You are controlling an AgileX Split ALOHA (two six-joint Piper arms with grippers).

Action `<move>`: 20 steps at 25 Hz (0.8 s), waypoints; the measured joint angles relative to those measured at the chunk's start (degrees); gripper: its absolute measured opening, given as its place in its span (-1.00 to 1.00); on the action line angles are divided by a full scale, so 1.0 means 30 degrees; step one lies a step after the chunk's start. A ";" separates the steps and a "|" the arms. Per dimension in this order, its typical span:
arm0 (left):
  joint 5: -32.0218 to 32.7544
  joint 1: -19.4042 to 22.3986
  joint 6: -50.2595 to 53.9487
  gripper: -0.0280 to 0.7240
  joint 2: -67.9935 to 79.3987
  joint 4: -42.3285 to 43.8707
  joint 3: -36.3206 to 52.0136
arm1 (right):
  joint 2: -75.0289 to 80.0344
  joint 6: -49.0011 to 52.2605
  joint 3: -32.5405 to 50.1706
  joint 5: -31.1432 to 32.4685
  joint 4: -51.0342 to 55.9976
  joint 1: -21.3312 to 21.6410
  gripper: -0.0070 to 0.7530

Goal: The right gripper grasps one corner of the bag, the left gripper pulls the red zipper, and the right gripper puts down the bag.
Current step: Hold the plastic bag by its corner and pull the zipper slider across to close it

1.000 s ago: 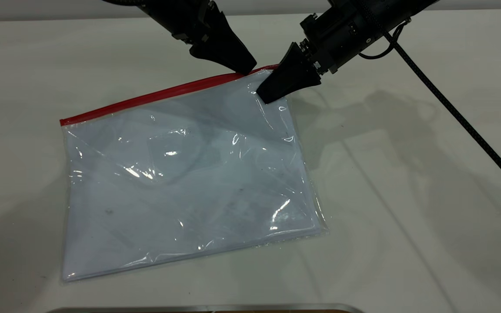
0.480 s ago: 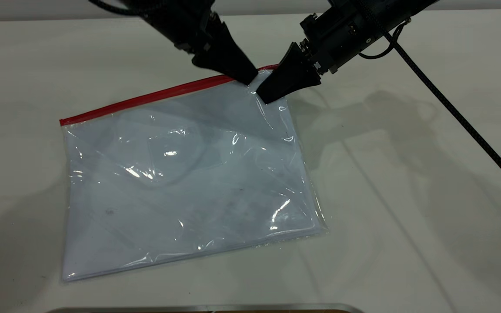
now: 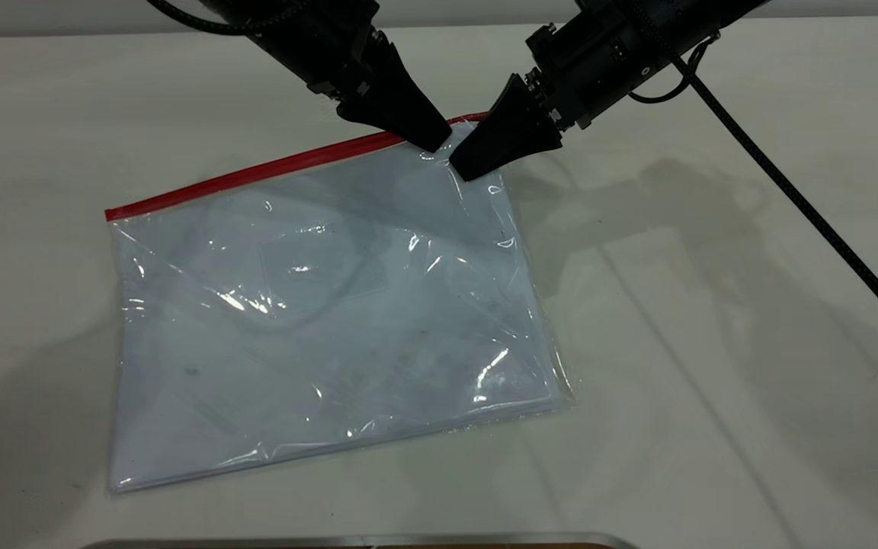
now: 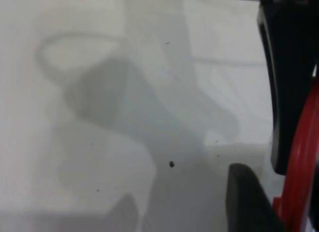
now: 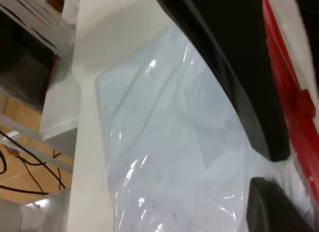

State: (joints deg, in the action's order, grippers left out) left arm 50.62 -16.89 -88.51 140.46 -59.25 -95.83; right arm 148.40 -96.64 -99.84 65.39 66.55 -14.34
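The bag [image 3: 332, 320] lies flat on the white table, clear and crinkly, with white sheets inside and a small pocket [image 3: 325, 259] on its face. The red zipper [image 3: 256, 169] runs along its far long edge. My right gripper [image 3: 468, 169] is shut on the bag's far right corner, just below the zipper's end. My left gripper [image 3: 433, 143] comes from the far left and is closing on the zipper close beside the right gripper. In the left wrist view one finger [image 4: 246, 202] lies against the red strip [image 4: 299, 152]. The right wrist view shows the slider tab [image 5: 305, 103] beside the left gripper's finger [image 5: 234, 67].
The right arm's black cable [image 3: 789, 191] trails across the table to the right. A metal edge [image 3: 363, 540] runs along the near side of the table. Bare table [image 3: 713, 343] lies right of the bag.
My left gripper has moved only slightly at the zipper and is now closing. The bag's creases near that corner have changed. The right gripper has stayed put.
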 joint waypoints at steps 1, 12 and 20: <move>0.0042 0.0000 0.0000 -0.16 0.0000 0.0000 0.0000 | 0.0000 0.0000 0.0000 -0.0044 0.0046 0.0000 -0.89; 0.0216 -0.0090 -0.0113 -0.69 0.0000 0.0000 0.0000 | 0.0000 0.0000 0.0000 -0.0161 0.0045 0.0019 -0.89; 0.0161 -0.0090 -0.0119 -0.72 0.0000 0.0174 -0.0073 | 0.0022 0.0309 0.0000 -0.0023 0.0168 0.0337 -0.89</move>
State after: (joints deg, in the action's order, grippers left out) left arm 51.10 -17.16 -88.86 140.46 -58.73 -96.05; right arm 148.46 -95.71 -99.84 65.32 67.05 -13.33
